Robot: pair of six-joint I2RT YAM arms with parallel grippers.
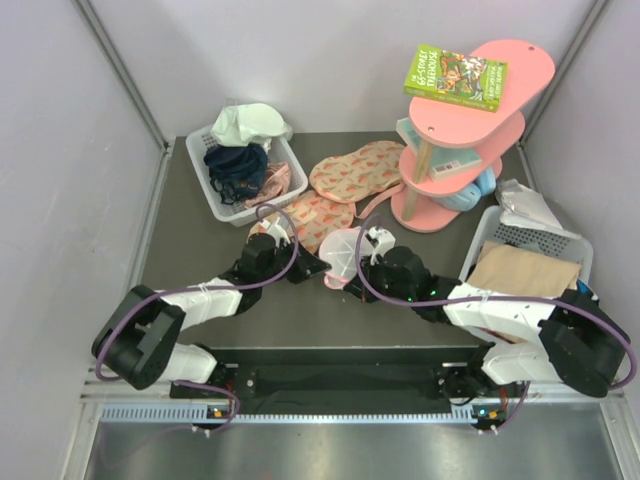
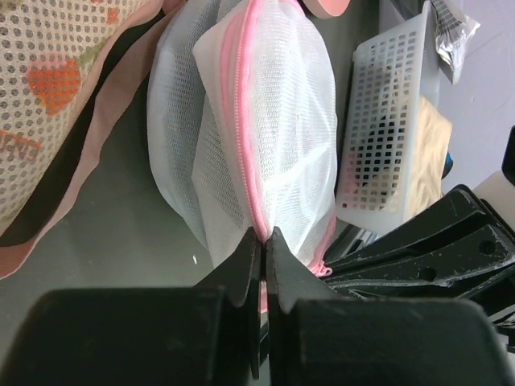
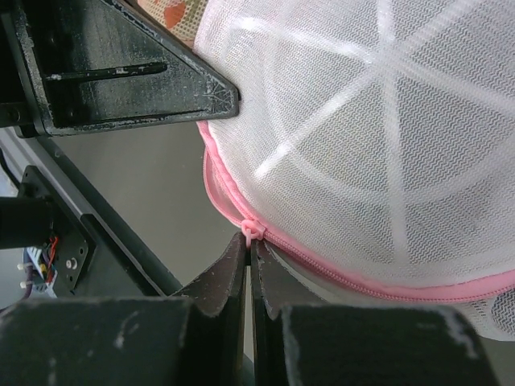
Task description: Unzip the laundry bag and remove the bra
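Observation:
The laundry bag, a white mesh dome with pink zip trim, lies mid-table between both grippers. My left gripper is shut on the bag's pink zip seam; in the left wrist view the gripper pinches the edge of the bag. My right gripper is shut on the pink zipper pull; in the right wrist view the gripper sits under the ribbed bag. The zip looks closed. The black bra is hidden; I cannot see it through the mesh.
A white basket at back left holds a navy garment and a pale cloth. Pink fruit-print fabric pieces lie behind the bag. A pink tiered shelf carries a green book. Another white basket stands at right.

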